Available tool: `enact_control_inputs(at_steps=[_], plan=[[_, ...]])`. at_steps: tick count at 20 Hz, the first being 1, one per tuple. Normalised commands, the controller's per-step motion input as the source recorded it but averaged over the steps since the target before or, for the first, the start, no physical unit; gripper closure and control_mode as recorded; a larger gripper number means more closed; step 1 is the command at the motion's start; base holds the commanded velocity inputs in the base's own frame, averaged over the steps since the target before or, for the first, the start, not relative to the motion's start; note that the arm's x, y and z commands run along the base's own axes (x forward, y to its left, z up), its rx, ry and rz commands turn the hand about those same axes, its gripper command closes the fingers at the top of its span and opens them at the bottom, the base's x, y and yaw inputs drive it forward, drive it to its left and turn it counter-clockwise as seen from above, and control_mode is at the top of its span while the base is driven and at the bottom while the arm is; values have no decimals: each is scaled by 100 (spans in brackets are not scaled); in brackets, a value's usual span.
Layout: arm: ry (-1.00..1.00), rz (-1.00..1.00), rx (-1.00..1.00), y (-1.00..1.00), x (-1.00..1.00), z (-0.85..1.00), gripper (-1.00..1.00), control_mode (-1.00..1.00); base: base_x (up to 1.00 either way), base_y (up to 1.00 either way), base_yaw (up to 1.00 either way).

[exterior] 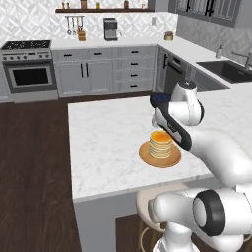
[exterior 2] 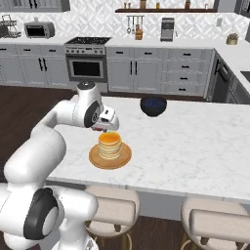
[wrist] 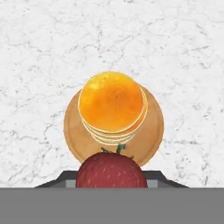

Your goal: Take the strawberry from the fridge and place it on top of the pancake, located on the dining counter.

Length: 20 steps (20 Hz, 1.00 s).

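- the dining counter (exterior: 108,142) is seen as a broad white marbled island; a firm, flat, level top is judged, so anything rounded set on it directly could roll.
- the plate (wrist: 151,131), flat and orange-brown, lies near the near edge of the counter, with a dark bowl (exterior 2: 153,105) well apart on the far side in the right base view.
- the pancake (wrist: 112,103) stack sits on the plate; it is judged soft and slightly domed on top, so a fruit released off-centre may slide toward the rim.
- the end effector (exterior 2: 103,128) is held above the counter, just beside the left side of the stack in the right base view, its fingers pinching the strawberry (wrist: 111,171).
- the strawberry is seen red and rounded, with green stem bits at its top, at the bottom of the hand view, short of the stack's middle.
- it is judged very light, soft and easily bruised; the hold is best kept across its widest part, with light pressure, and the release is best made low over the centre of the stack.
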Motion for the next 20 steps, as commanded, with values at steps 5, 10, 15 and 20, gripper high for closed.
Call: enact_control_inputs(at_steps=[5, 10, 15, 20], plan=[[0, 0, 0, -2, 75, -40, 100, -100, 0, 0, 0], [0, 0, 0, 0, 32, -19, 100, -100, 0, 0, 0], [5, 0, 0, 0, 3, -26, 100, -100, 0, 0, 0], [1, 0, 0, 0, 0, -25, 100, -100, 0, 0, 0]])
